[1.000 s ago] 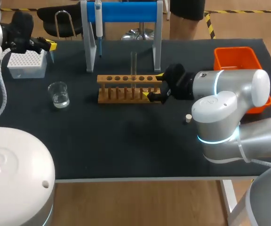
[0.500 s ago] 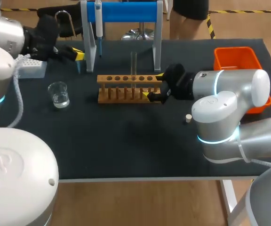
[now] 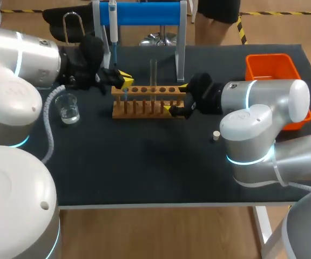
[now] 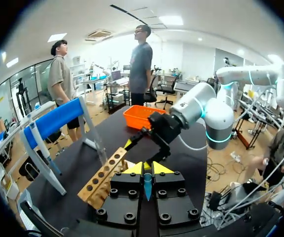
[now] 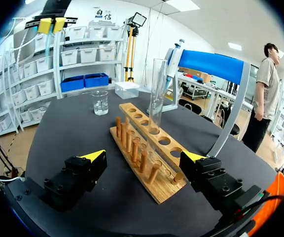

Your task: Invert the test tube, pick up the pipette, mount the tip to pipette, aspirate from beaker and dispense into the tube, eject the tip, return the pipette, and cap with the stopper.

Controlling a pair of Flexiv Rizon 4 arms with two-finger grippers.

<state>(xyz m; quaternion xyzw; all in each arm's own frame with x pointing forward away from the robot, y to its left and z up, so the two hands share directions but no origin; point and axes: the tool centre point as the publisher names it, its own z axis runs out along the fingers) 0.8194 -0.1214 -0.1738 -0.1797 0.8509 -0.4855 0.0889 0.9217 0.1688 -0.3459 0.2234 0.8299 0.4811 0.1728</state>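
By the rack's (image 3: 144,102) left end, the left gripper (image 3: 124,81) pinches a blue pipette tip (image 4: 147,186) that looks light, slippery and best held at its wide collar, while the right gripper (image 3: 176,98) stands spread around the rack's right end.

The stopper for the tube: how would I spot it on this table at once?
Find the orange bin at the right end of the black table, then the wooden rack in the middle. Between them but nearer the front edge, the stopper lies alone on the tabletop beside the right arm. It is a tiny cream plug, unlike the glass and wood around it.
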